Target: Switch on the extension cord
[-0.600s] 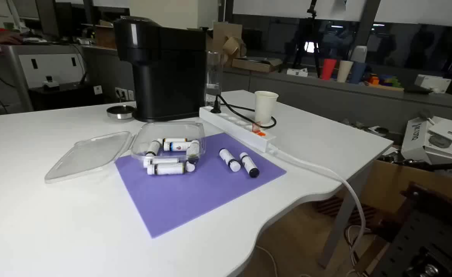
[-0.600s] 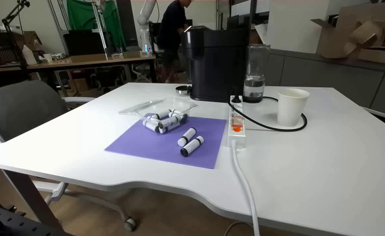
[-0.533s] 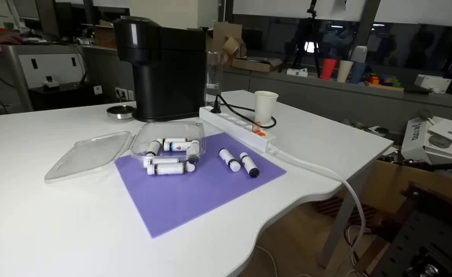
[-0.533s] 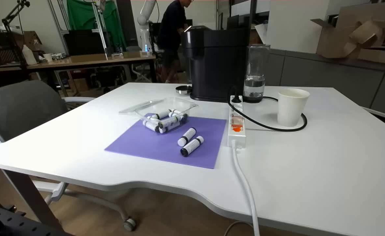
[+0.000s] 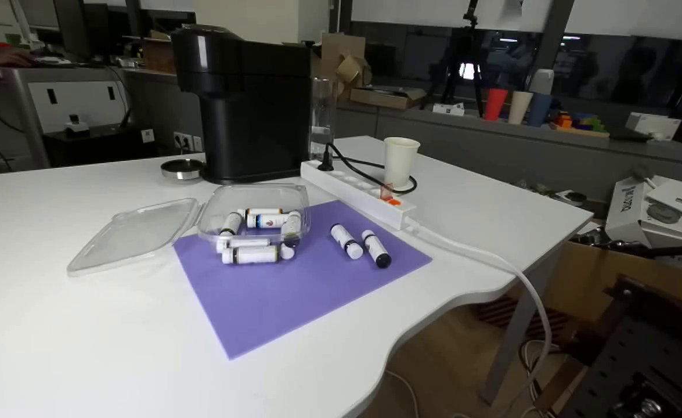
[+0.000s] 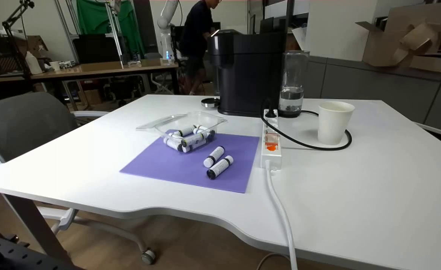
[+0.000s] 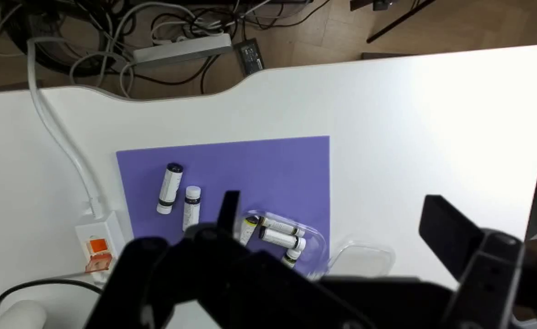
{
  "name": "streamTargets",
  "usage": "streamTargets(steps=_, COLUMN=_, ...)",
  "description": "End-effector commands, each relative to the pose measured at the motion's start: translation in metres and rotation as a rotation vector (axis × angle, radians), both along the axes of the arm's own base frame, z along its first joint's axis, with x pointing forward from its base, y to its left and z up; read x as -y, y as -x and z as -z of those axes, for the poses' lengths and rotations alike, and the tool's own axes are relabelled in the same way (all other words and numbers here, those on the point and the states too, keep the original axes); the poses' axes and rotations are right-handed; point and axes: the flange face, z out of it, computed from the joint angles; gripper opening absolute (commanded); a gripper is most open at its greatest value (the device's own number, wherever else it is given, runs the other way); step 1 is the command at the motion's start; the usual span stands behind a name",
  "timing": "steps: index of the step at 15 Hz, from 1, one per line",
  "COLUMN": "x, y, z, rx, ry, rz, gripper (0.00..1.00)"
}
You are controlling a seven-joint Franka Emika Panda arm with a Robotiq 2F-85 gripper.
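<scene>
The extension cord [image 5: 364, 203] is a long white power strip lying on the white table, also in an exterior view [image 6: 276, 160]. Its orange switch [image 5: 394, 202] sits near the cable end, with a clear reddish flap raised beside it. In the wrist view the strip [image 7: 115, 235], the orange switch [image 7: 98, 245] and the flap [image 7: 98, 262] show at lower left. Its white cable [image 7: 60, 137] runs over the table edge. Whether the switch is on cannot be told. My gripper [image 7: 332, 203] is open and empty above the table, right of the strip; neither exterior view shows it.
A black plug and cable [image 6: 303, 144] loop from the strip around a white cup [image 5: 400, 162]. A black coffee machine [image 5: 253, 110] stands at the strip's far end. A purple mat [image 5: 294, 302] bears a clear box [image 5: 303, 197] and several small cylinders [image 5: 375, 249] beside the strip.
</scene>
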Motion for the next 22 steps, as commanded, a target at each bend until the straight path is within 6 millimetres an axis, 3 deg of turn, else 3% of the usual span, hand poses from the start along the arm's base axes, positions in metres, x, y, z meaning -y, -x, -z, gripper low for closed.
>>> streamTargets(steps=1, x=0.0, y=0.0, z=-0.001, rx=-0.001, ry=0.0, rz=0.0, gripper=1.0)
streamTargets(steps=3, x=0.002, y=-0.006, z=-0.001, rx=0.052, ry=0.035, rz=-0.006, gripper=1.0)
streamTargets(steps=6, x=0.021, y=-0.03, z=0.007, rx=0.105, ry=0.091, rz=-0.014, gripper=1.0)
streamTargets(steps=13, x=0.11, y=-0.093, z=0.066, rx=0.024, ry=0.125, rz=-0.036, gripper=1.0)
streamTargets(steps=17, x=0.161, y=-0.128, z=0.08, rx=-0.016, ry=0.14, rz=-0.038, gripper=1.0)
streamTargets(steps=18, x=0.142, y=-0.104, z=0.082, rx=-0.001, ry=0.119, rz=-0.045, gripper=1.0)
streamTargets(steps=20, x=0.158, y=-0.119, z=0.087, rx=-0.014, ry=0.128, rz=-0.033, gripper=1.0)
streamTargets(steps=22, x=0.159, y=-0.125, z=0.088, rx=-0.018, ry=0.131, rz=-0.035, gripper=1.0)
